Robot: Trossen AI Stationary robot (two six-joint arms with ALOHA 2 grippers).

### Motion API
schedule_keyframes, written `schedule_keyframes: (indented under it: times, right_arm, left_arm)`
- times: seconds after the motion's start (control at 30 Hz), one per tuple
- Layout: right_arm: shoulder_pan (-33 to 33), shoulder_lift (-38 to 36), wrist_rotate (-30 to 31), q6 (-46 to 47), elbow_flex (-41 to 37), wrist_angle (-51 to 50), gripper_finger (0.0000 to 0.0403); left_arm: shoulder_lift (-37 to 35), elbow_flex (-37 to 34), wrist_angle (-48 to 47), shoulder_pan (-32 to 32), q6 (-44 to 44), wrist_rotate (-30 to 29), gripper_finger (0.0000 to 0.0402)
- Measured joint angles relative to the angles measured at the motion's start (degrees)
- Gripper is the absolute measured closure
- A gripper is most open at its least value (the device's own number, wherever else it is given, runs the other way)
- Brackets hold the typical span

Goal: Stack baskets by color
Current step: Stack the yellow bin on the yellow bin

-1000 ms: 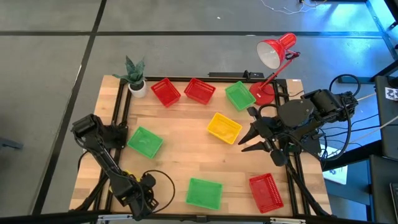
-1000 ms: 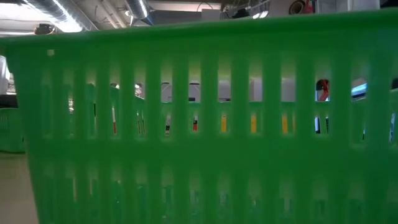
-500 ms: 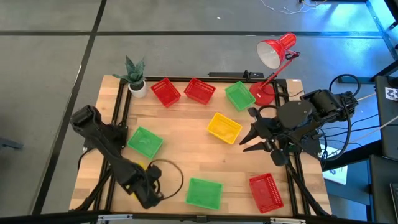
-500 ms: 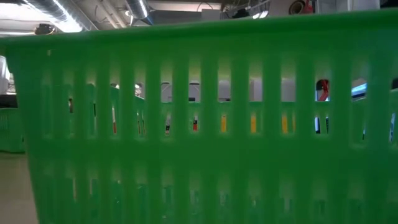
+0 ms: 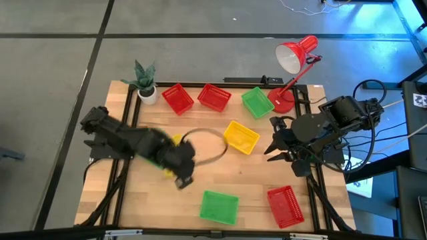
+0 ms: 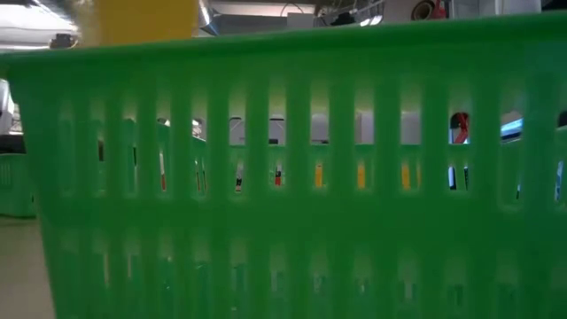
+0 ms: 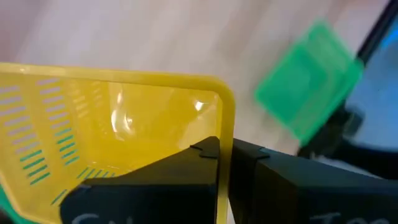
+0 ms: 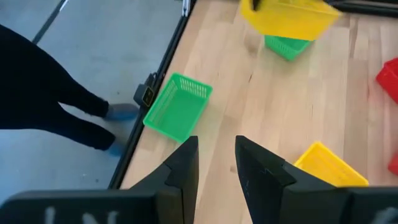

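Note:
My left gripper (image 7: 225,149) is shut on a yellow basket (image 7: 118,130), held high above the table's left half. In the right wrist view this basket (image 8: 289,15) hangs over a green basket (image 8: 286,45). From above, arm and basket blur together (image 5: 177,163). A second yellow basket (image 5: 240,137) rests flat at the middle. Two red baskets (image 5: 177,99) (image 5: 214,97) and a green one (image 5: 257,103) stand along the far edge. Another green basket (image 5: 219,207) and a red one (image 5: 285,205) sit near the front. My right gripper (image 5: 272,148) hovers open at the right. My left gripper pinches one wall of the yellow basket at its rim (image 7: 225,124), close to a corner, with one finger inside the basket and one outside. The fingers slant down from above. The basket is lifted clear of the table and hangs tilted.
A red desk lamp (image 5: 293,60) and a small potted plant (image 5: 145,83) stand at the far edge. The near green basket's slatted wall (image 6: 283,177) fills the low view. A person's dark legs (image 8: 43,93) stand beside the table's edge. Bare wood lies at the middle.
My left gripper has risen from the table's near left corner and swung toward the middle, turning as it went. It has carried the yellow basket up clear of the table and over the left green basket. My right gripper has tipped down a little.

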Motion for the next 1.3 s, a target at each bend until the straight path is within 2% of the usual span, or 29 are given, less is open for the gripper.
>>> schedule_keyframes:
  times: [0.17, 0.3, 0.57, 0.7, 1.0, 1.3]
  right_arm:
    - [0.0, -0.7, 0.0, -0.1, 0.0, -1.8, 0.0298]
    - [0.0, -3.2, 0.8, 0.0, 0.0, -1.5, 0.0298]
    - [0.0, -9.0, 12.9, 1.8, 0.0, -0.2, 0.0298]
    - [0.0, -9.9, 16.9, 4.5, 0.0, 0.4, 0.0298]
    - [0.0, -8.7, 19.5, 6.0, 0.0, 1.1, 0.0298]
    - [0.0, -7.1, 19.5, 6.1, 0.0, 1.8, 0.0298]
  left_arm:
    - [0.0, 1.5, 8.7, 9.8, 9.0, -1.4, 0.0401]
    - [0.7, 1.6, 19.3, 15.5, 15.7, -1.3, 0.0401]
    - [5.6, 1.5, 32.7, 22.9, 23.2, -0.3, 0.0401]
    - [9.3, 1.5, 38.2, 24.5, 25.8, 1.3, 0.0401]
    - [17.9, 1.5, 50.5, 25.4, 27.7, 12.6, 0.0401]
    - [21.2, 1.5, 46.2, 25.2, 27.1, 12.7, 0.0401]
